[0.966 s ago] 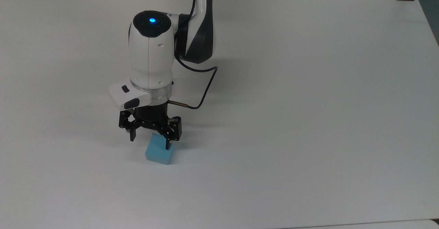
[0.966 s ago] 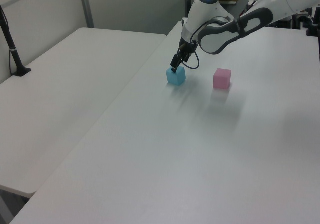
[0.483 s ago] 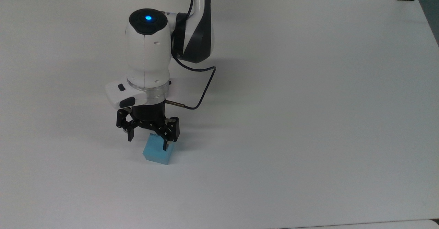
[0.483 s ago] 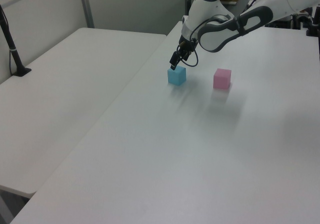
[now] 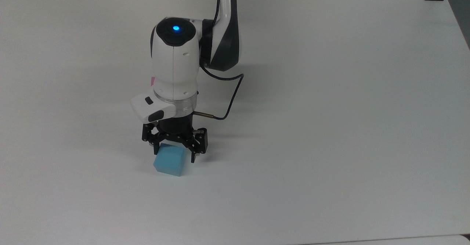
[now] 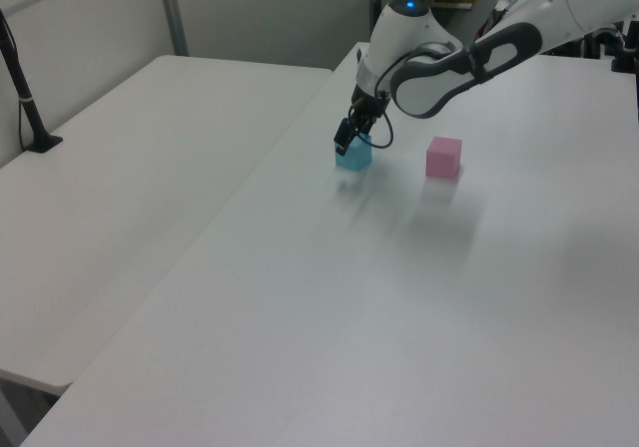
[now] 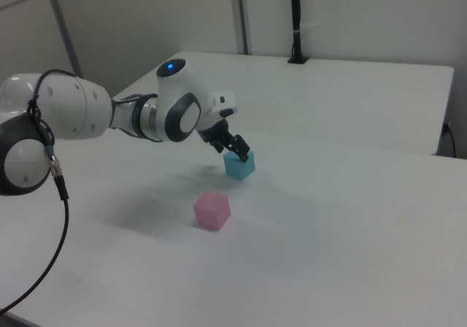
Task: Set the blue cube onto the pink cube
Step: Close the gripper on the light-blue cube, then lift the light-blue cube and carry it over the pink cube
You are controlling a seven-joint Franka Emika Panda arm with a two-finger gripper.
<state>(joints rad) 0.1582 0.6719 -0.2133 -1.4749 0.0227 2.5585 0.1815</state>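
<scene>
1. Looking at the top view, the end effector hangs over the blue cube, its black fingers spread wide, one just off the cube's left edge and one just off its right edge as the top view shows them. The cube rests flat on the white tabletop, so no lift has begun. A thin sliver of the pink cube peeks out from behind the arm's white wrist housing, farther up in the top view.

2. From the left view, the end effector sits low at the blue cube, its fingertips down at the cube's upper part. The pink cube stands apart on the left view's right, with bare tabletop between the two cubes and nothing on top of it.

3. In the right view, the end effector reaches down to the top of the blue cube, which sits square on the tabletop. The pink cube lies nearer the camera and slightly to the right view's left, untouched.

4. Judged from these views, the task is at its early stage: the approach is made, the fingers are open and not yet clamping anything. Closing on the blue cube, lifting it, carrying it across and setting it on the pink cube all remain.
</scene>
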